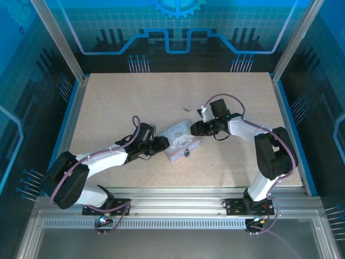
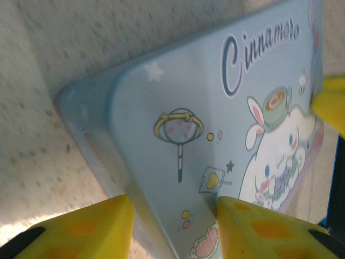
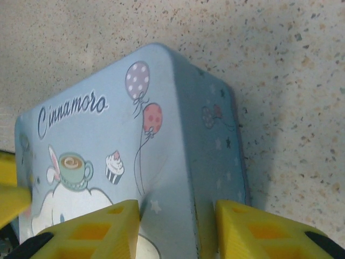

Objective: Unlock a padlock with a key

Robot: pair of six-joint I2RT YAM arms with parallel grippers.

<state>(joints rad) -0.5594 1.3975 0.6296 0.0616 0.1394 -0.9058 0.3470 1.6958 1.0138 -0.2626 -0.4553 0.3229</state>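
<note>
A light-blue cartoon tin box (image 1: 180, 141) printed "Cinnamoro" lies mid-table. A small dark piece (image 1: 186, 153) hangs at its near side; whether it is the padlock is too small to tell. My left gripper (image 1: 164, 144) holds the box's left corner, its yellow fingers straddling the rim (image 2: 172, 226), one on the lid and one outside the wall. From the right, my right gripper (image 1: 194, 129) pinches the opposite edge (image 3: 178, 229), with one finger on the lid (image 3: 108, 232) and the other against the side wall. A tiny dark item (image 1: 187, 108), possibly the key, lies on the table behind the box.
The speckled beige table (image 1: 118, 102) is fenced by aluminium posts and blue panels at the back, left and right. The left arm lies low along the near left, the right arm bends in from the near right.
</note>
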